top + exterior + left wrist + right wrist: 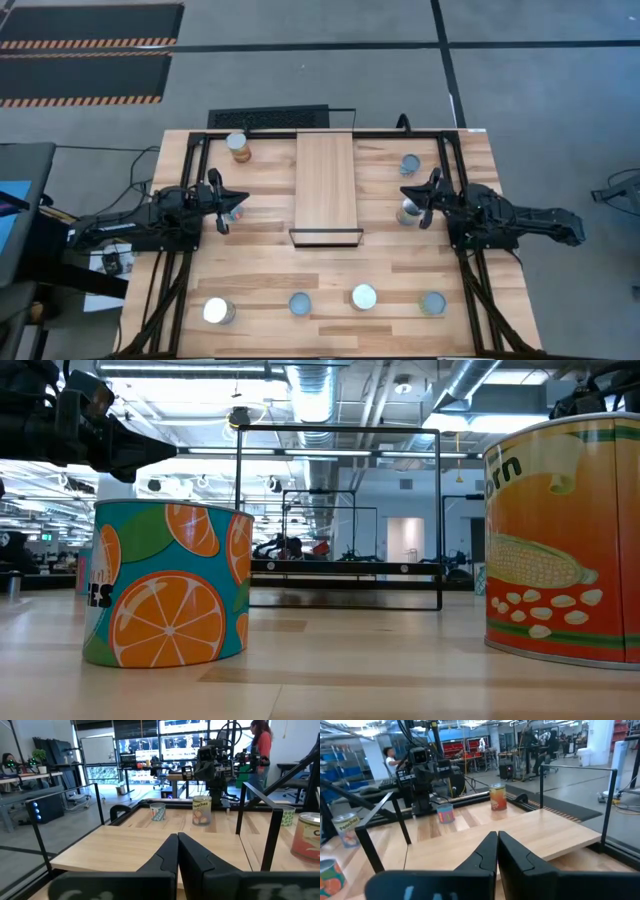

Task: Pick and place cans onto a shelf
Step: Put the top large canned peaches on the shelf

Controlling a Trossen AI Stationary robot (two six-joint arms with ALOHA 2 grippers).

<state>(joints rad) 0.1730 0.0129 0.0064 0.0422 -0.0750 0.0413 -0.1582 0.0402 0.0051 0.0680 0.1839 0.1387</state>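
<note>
The shelf (325, 185), a narrow light board on a black frame, stands mid-table between both arms. My left gripper (177, 851) hovers shut at the shelf's left, level and pointing at the shelf, above a small can (232, 212). My right gripper (497, 851) hovers shut at the shelf's right, facing it, beside a can (408, 212). Two cans stand upright on the tabletop at the far side, one left (237, 145) and one right (410, 163). Several more stand along the near edge, among them a silver-topped can (218, 311) and another can (364, 296). Nothing stands on the shelf.
A black frame (440, 140) edges the planked tabletop. In the low view an orange-print can (170, 595) and a corn can (565, 540) stand close by, the shelf frame (340, 520) behind them. A person (260, 750) stands in the room beyond the table.
</note>
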